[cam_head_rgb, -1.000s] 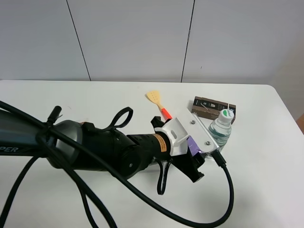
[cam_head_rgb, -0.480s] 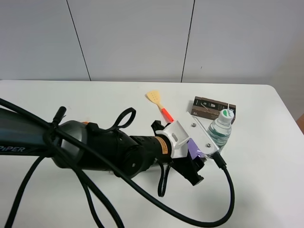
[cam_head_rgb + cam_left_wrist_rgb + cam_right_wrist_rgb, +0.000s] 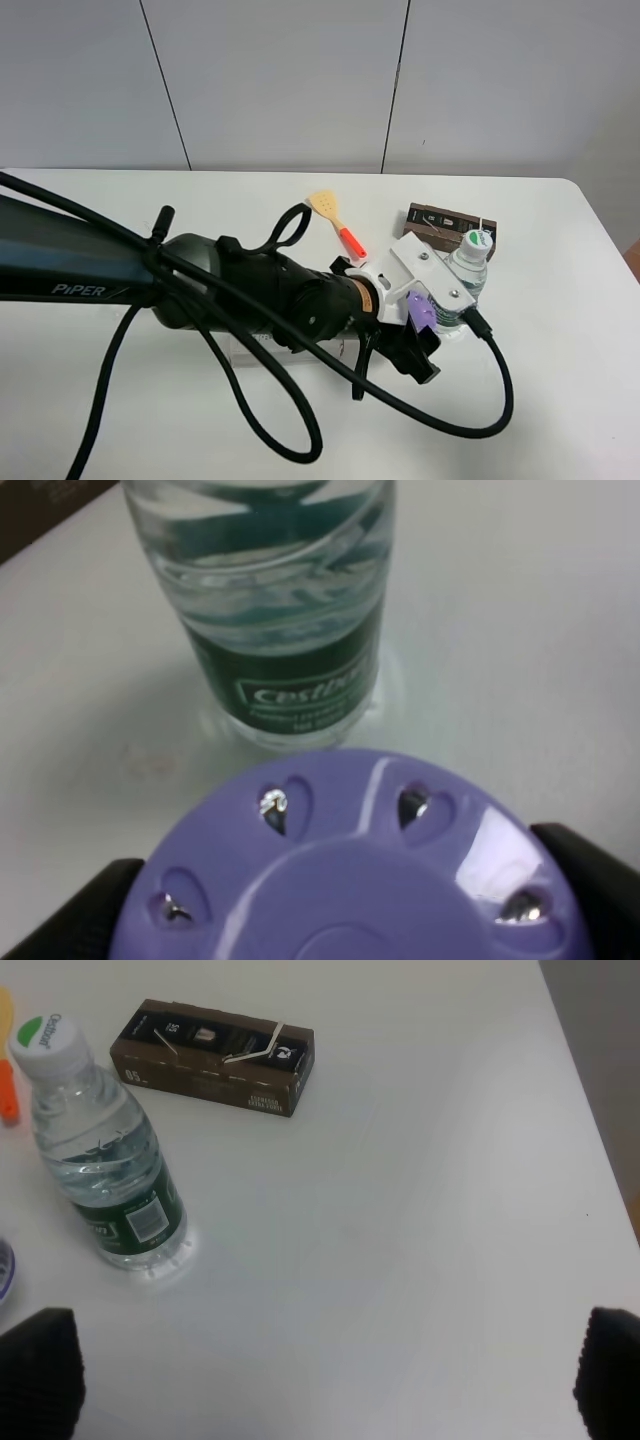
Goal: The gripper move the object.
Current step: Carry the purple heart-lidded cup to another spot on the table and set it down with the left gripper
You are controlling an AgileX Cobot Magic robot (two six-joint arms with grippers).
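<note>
Since a second ago my left arm has pushed further right over the worktop. It has brought the left gripper up close to the bottle, and the object has come along.

Arm pose: stretched low from the left edge across the middle, wrist rolled so the white bracket faces up and right, cables looping beneath.

Left gripper: closed on the object. Left wrist view shows black fingers pressed against both sides of the purple lid.

Object: in that grip, just beside the bottle on its near side. I cannot tell whether it touches the worktop or the bottle.

Right gripper: spread wide with nothing between its tips, above bare worktop to the right of the bottle.

The brown box lies just behind the bottle, with the spatula to the box's left.
</note>
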